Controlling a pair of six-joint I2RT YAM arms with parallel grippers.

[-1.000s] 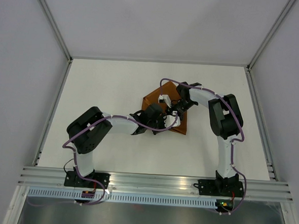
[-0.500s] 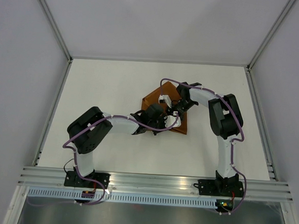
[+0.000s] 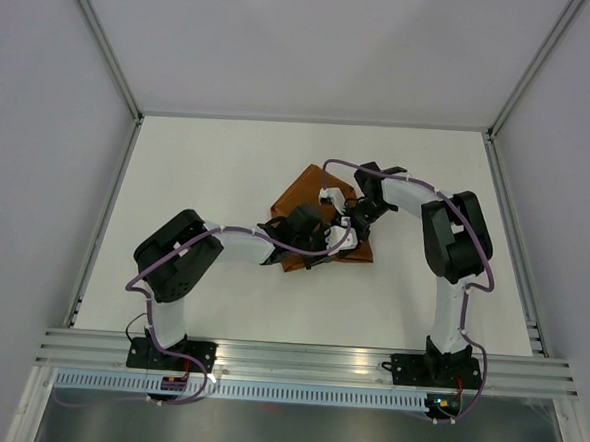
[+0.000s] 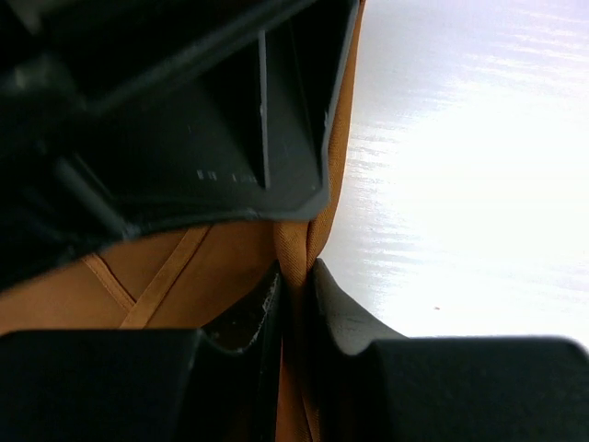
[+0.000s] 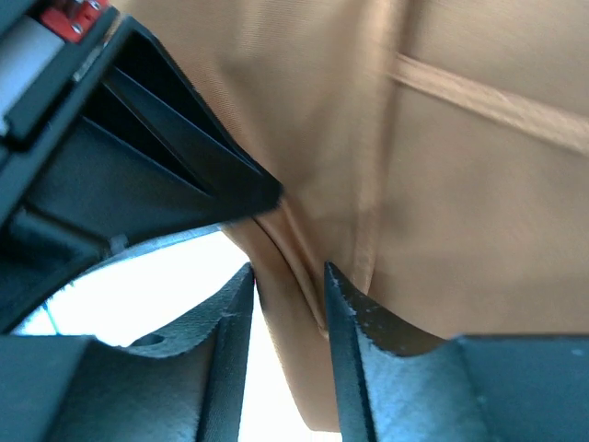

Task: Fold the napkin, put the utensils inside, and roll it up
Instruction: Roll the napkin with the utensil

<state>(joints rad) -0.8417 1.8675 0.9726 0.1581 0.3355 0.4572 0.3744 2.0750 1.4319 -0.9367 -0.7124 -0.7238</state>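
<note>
The rust-orange napkin (image 3: 312, 195) lies crumpled at the table's centre, with both grippers meeting at the middle of its near edge. My left gripper (image 3: 323, 246) is shut on a thin raised fold of the napkin (image 4: 230, 249), and the cloth is pinched between its dark fingers (image 4: 336, 308). My right gripper (image 3: 352, 224) stands open right beside it. A ridge of the napkin (image 5: 460, 184) runs loosely through the gap at my right gripper (image 5: 287, 276), with white table showing below. The utensils are out of view.
Each wrist view is half filled by the other gripper's black body (image 4: 184, 110) (image 5: 120, 157), so the two hands are nearly touching. Purple cables (image 3: 338, 167) loop over the cloth. White table (image 3: 208, 166) surrounds it, bounded by grey walls and metal rails (image 3: 105, 219).
The right jaws have parted from the cloth fold. The napkin has shifted and changed outline, now reaching further toward the near left. The left gripper has tightened on its fold.
</note>
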